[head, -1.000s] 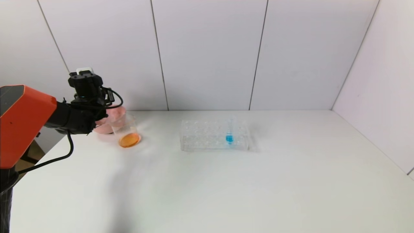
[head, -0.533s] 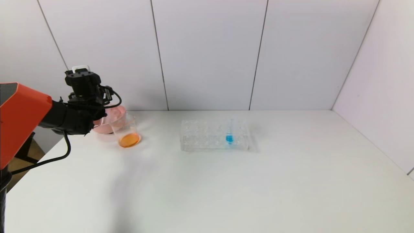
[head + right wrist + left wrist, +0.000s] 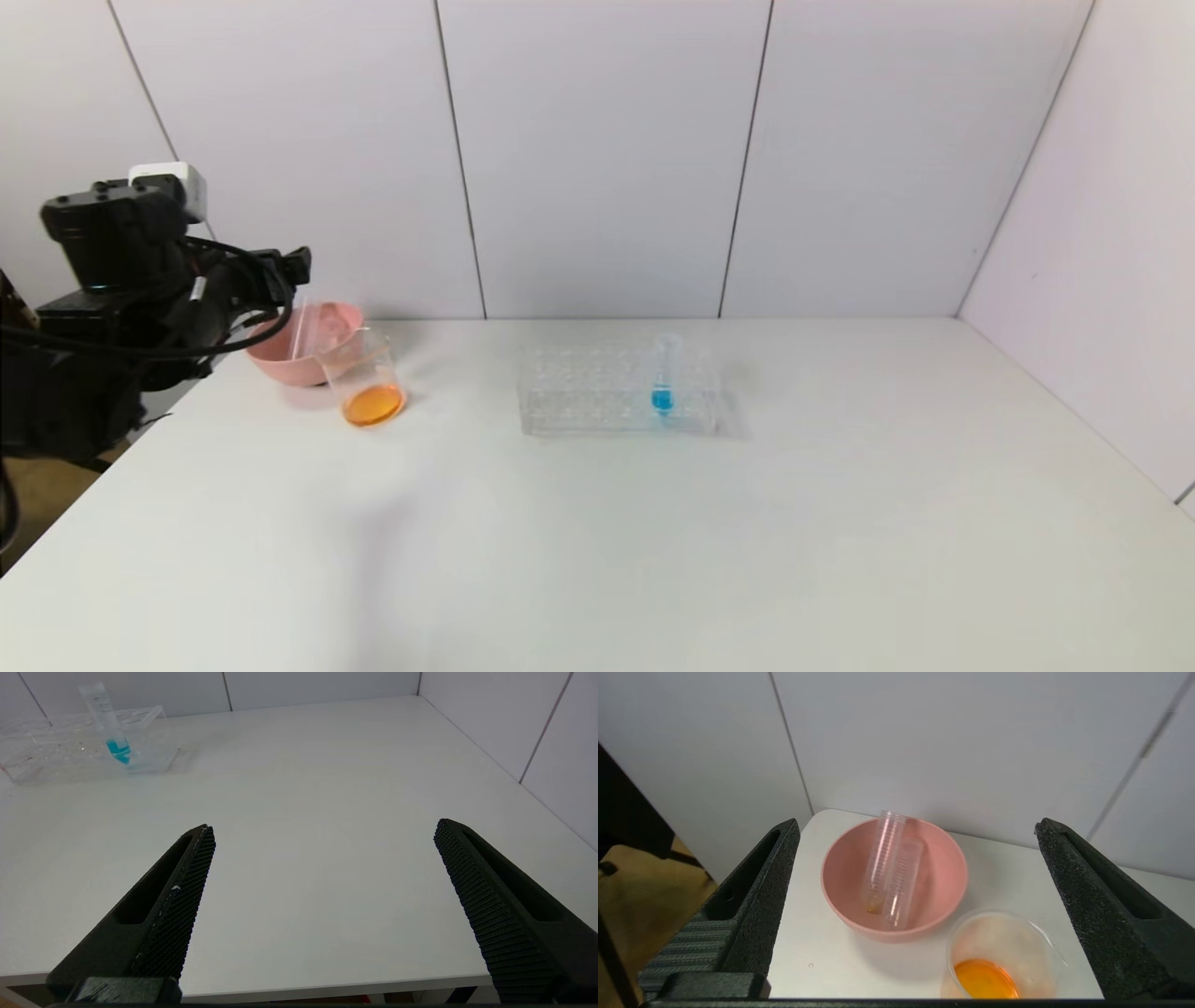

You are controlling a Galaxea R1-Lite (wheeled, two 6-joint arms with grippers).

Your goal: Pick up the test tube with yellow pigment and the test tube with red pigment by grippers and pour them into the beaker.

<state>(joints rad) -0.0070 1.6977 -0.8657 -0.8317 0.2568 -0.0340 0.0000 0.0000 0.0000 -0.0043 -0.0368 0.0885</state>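
Your left hand (image 3: 915, 905) sits off the table's left edge, drawn back from the pink bowl (image 3: 271, 359) and raised, its fingers (image 3: 752, 896) spread wide with nothing between them. A second ago it hung right over the bowl, hiding most of it in the head view; since then the arm has pulled away to the left and most of the bowl shows.

In the left wrist view you see two clear tubes lying side by side in the pink bowl (image 3: 943, 877), both leaning with their open ends up toward the far rim. The one nearer the table's left edge (image 3: 883, 858) has a faint yellowish-brown trace at its tip; the other (image 3: 903, 882) looks drained, and you cannot tell from the residue which held red and which yellow.

Just to the right of the bowl and a little nearer to you stands the beaker (image 3: 364, 378), upright on the table (image 3: 597, 541), with a shallow layer of orange liquid at its bottom. It has not shifted.

Further right, near the table's middle, the clear rack (image 3: 597, 392) holds one upright tube with blue liquid (image 3: 664, 383), unchanged.

Your right hand (image 3: 322, 905) hovers at the table's near right edge, fingers wide apart and holding nothing, well clear of the rack.
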